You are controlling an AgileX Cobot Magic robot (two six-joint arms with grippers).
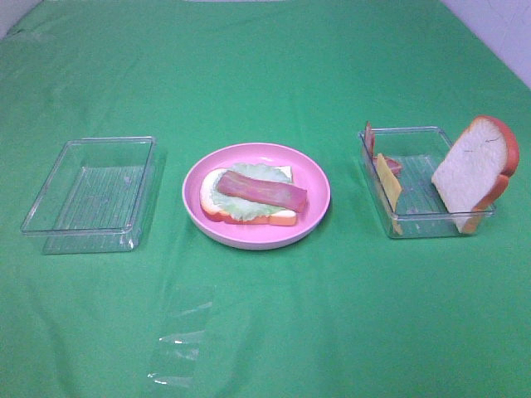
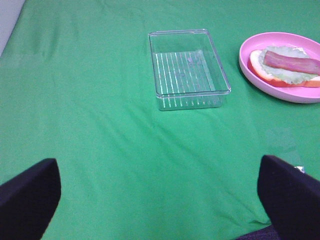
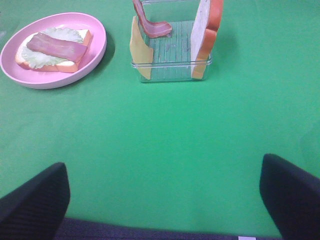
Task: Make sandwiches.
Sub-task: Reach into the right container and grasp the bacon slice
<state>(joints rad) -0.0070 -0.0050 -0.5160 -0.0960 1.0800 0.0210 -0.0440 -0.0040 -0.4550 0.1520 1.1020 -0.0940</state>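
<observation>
The partly built sandwich (image 1: pixel 253 197) lies on the round pink plate (image 1: pixel 315 178) in the middle of the green table: a white bread slice with orange-brown crust, pale green lettuce and one reddish bacon strip (image 1: pixel 261 190) on top. It also shows in the left wrist view (image 2: pixel 287 70) and the right wrist view (image 3: pixel 52 50). A second bread slice (image 1: pixel 474 170) leans upright in the right clear tray (image 1: pixel 419 224), with yellow cheese (image 1: pixel 388 182) and a bacon strip (image 3: pixel 150 25). My left gripper (image 2: pixel 157 167) and right gripper (image 3: pixel 164 167) are open, empty and well short of these things. Neither shows in the high view.
An empty clear rectangular tray (image 1: pixel 58 178) stands left of the plate; it also shows in the left wrist view (image 2: pixel 220 91). A green cloth covers the whole table. A clear plastic sheet (image 1: pixel 178 348) lies near the front edge.
</observation>
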